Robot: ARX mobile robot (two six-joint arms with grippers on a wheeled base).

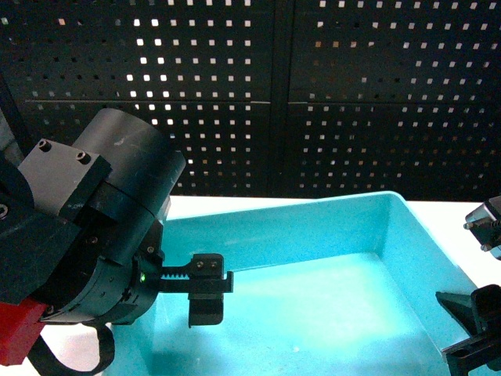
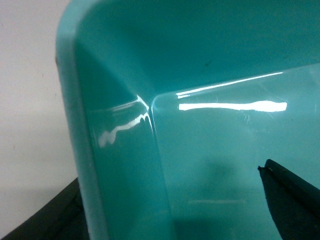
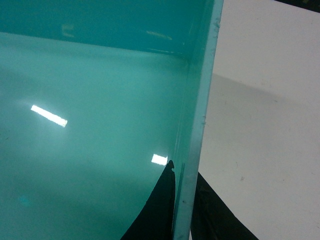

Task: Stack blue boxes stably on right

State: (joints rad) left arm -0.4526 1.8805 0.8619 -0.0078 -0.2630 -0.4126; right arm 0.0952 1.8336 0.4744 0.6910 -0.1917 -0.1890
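Observation:
One blue box (image 1: 329,235), a light turquoise tub, fills the lower middle of the head view on the white table. My left gripper (image 2: 167,200) is open and straddles the tub's left wall (image 2: 82,150). Its inner finger (image 1: 207,294) hangs inside the tub, well away from the wall, and its outer finger (image 2: 40,220) is outside. My right gripper (image 3: 184,200) is shut on the tub's right wall (image 3: 200,110), with one finger (image 3: 157,210) inside and the other outside. In the head view the right gripper (image 1: 473,329) sits at the tub's right rim. The tub is empty.
The white table (image 3: 270,100) shows to the right of the tub and again to its left (image 2: 25,100). A black pegboard wall (image 1: 313,94) stands right behind the table. My left arm's bulky black wrist (image 1: 94,235) hides part of the tub's left side.

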